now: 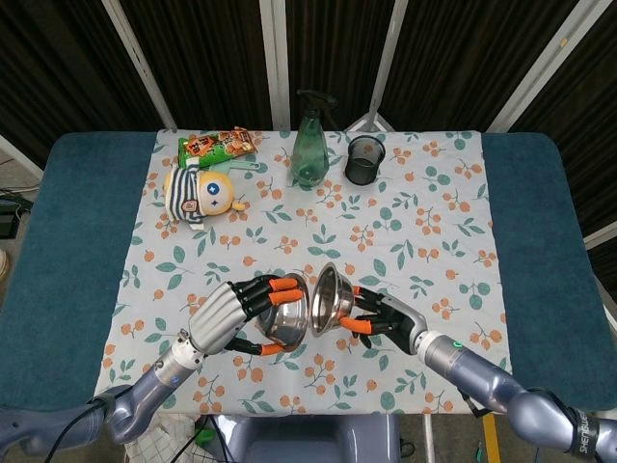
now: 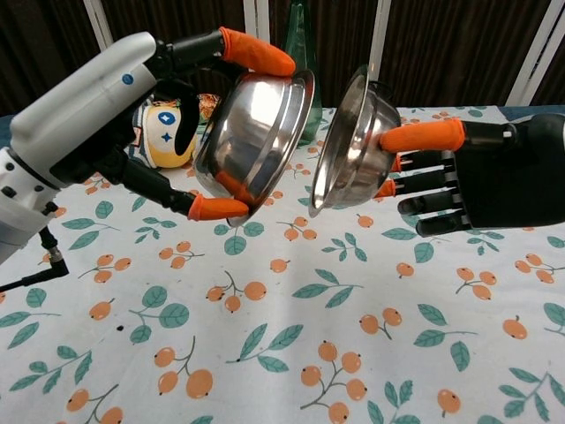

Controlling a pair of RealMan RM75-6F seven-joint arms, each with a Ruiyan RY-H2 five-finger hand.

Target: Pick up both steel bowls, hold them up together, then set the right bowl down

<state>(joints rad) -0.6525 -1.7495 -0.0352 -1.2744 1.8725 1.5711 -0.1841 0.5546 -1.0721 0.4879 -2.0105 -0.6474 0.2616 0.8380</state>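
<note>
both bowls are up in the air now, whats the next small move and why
Probably lower the right hand straight down toward the tablecloth to set its steel bowl down, while the left hand keeps the other bowl raised. Both bowls are already held clear of the cloth, rims close together, so easing the right one slightly away first may avoid a knock.

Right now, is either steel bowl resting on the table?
No, the left bowl and the right bowl are each held by a hand above the tablecloth.

Head overhead; chest low, close.
</note>
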